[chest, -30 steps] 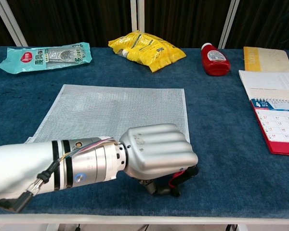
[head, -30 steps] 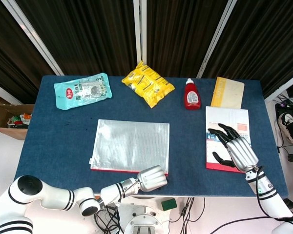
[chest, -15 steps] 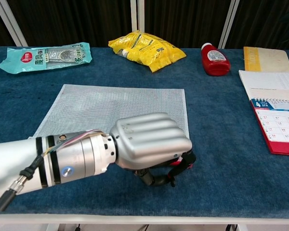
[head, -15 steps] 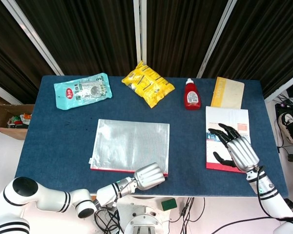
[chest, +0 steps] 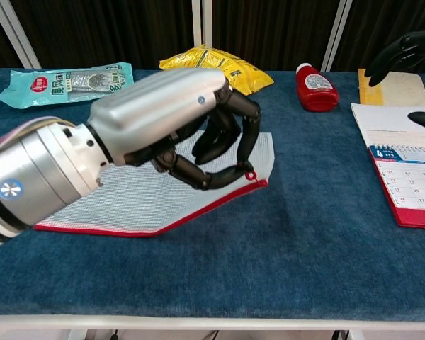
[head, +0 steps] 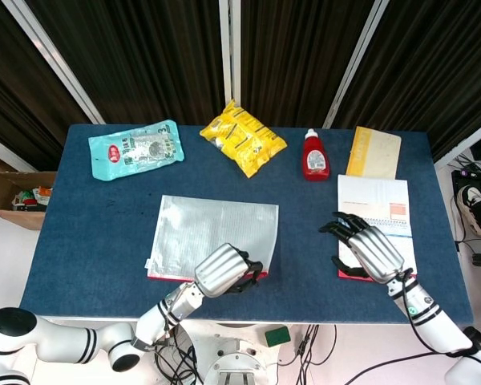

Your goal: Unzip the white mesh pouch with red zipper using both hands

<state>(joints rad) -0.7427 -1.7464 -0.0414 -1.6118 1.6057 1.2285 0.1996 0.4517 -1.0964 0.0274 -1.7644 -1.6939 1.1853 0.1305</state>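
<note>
**A:** Mesh pouch [head: 212, 237] first: where is it lying for you?

**B:** It is lying flat near the middle of the blue table [head: 88, 233], with its red zipper [chest: 163, 228] running along the near edge. Your left hand [chest: 188, 127] is pinching the near right corner of it between the thumb and a finger, and that corner is coming up off the cloth, so the zipper edge is slanting upward toward your fingers. The rest of the fingers are curling loosely above the mesh.

**A:** And the right hand?

**B:** Your right hand [head: 366, 247] is hovering over the near end of the calendar [head: 377, 200], well apart from the pouch. Its dark fingers are spreading apart and you are holding nothing in it. In the chest view only the fingertips [chest: 400, 51] are showing at the upper right.

**A:** What else is sitting on the table?

**B:** Along the far edge you are looking at a teal packet [head: 135, 149] on the left, a yellow snack bag [head: 242, 138] beside it, a small red bottle [head: 314, 156], and a tan envelope [head: 373, 151] just behind the calendar.
</note>
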